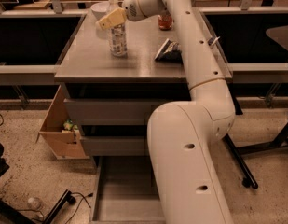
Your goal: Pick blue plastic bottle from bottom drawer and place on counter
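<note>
**Item: bottle placement, release stage**

- **Gripper** (pixel 112 18): over the far left part of the counter (pixel 87 62), at the end of the arm reaching across from the right.
- **Fingers** (pixel 107 20): one pale finger shows, lying across the bottle's shoulder. The other is hidden behind the bottle. They are open around the bottle just under its cap.
- **Bottle** (pixel 118 42): directly below the fingers, upright, its base apparently on the counter. It is out of the drawer.
- **Drawer** (pixel 129 195): far below the fingers and nearer the camera, pulled out, nothing visible in the part that shows.
- **Bowl** (pixel 99 7): just beyond the fingers, to their left, close to the bottle.
- **Can** (pixel 165 20): level with the fingers, well apart to their right.
- **Bag** (pixel 168 51): dark and crumpled, below and to the right of the fingers, clear of the bottle.
- **Box** (pixel 59 134): cardboard, on the floor far below the fingers, left of the cabinet.

**Handling note (judgement):** the carry looks finished and the remaining step is withdrawing.
- Confirm the base sits flat before withdrawing.
- Keep the fingers open so neither side drags the light, tall bottle over.
- Withdraw straight up or back along the arm's line, not sideways.
- Keep away from the bowl, where a nudge could tip the bottle.
</note>
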You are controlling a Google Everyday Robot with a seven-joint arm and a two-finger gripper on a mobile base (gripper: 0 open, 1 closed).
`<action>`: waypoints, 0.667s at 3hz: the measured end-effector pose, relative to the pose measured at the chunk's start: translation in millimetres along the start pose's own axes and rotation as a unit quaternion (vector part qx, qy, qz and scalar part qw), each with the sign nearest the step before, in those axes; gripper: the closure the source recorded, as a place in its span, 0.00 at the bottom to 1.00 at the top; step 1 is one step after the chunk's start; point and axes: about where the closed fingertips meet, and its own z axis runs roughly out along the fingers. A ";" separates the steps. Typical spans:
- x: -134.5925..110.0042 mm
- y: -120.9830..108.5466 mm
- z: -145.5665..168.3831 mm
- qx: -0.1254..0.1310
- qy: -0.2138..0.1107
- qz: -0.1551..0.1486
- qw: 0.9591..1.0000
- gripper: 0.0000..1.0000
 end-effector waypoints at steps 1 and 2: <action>0.0 0.1 -0.1 0.000 0.000 0.000 1.000 0.00; -7.7 10.4 -15.2 -0.021 -0.010 0.001 1.000 0.00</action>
